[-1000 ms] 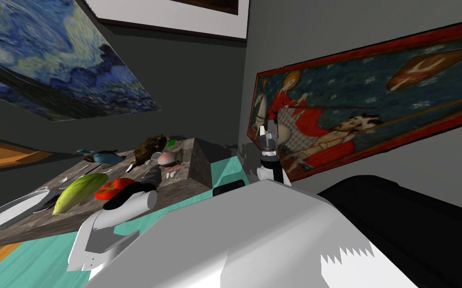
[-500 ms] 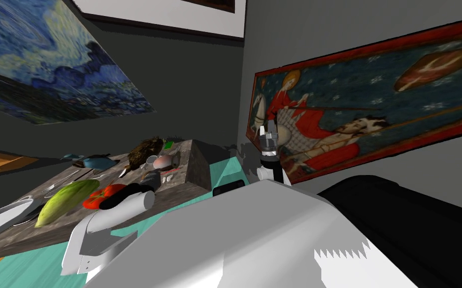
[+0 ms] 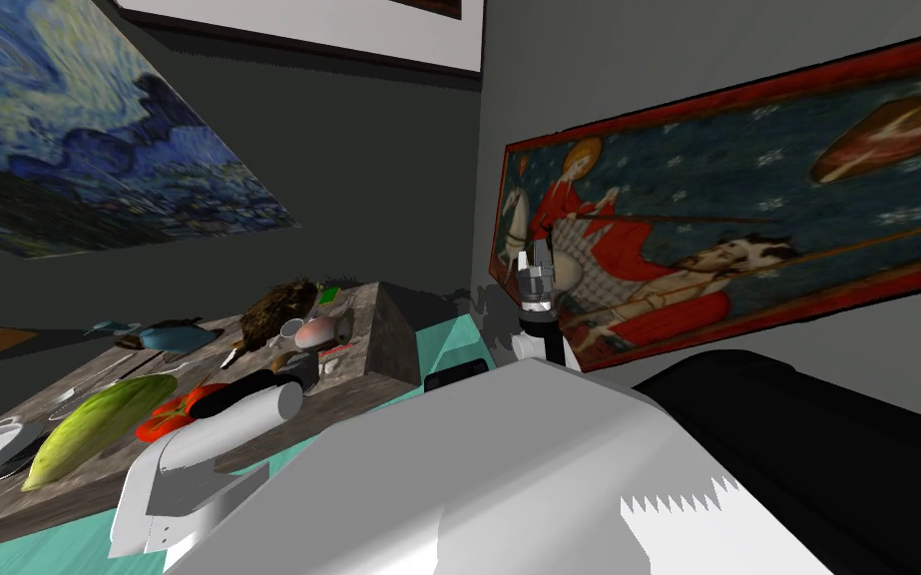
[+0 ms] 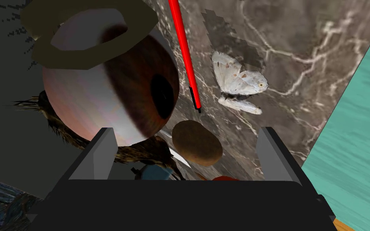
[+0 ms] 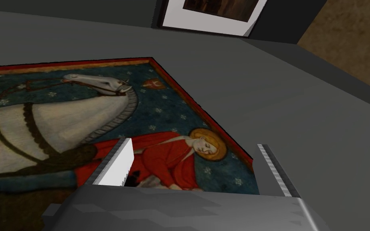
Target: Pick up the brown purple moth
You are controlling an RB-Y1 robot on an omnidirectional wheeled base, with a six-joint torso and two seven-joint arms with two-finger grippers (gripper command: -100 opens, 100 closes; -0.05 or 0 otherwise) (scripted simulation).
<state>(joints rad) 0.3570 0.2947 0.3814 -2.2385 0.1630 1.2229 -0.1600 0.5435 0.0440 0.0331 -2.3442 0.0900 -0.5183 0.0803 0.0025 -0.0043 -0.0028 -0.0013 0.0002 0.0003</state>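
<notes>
My left hand (image 4: 186,134) hangs over the marbled grey-brown bench (image 4: 300,48), its two fingers spread wide with nothing held. The moth (image 4: 238,82), drawn pale grey-white here, lies flat on the bench ahead of my fingertips, wings spread, apart from both fingers. A thin red pen (image 4: 186,52) runs just beside it. Across the pen sits a big eyeball (image 4: 108,88) with a brown iris and an olive ring (image 4: 87,36) on top. A brown oval lump (image 4: 197,142) lies between my fingers, close to the hand. The moth is on the side of the bench nearest the teal floor (image 4: 356,120). My right hand (image 5: 196,160) is raised off to the side, away from the bench, fingers apart and empty.
</notes>
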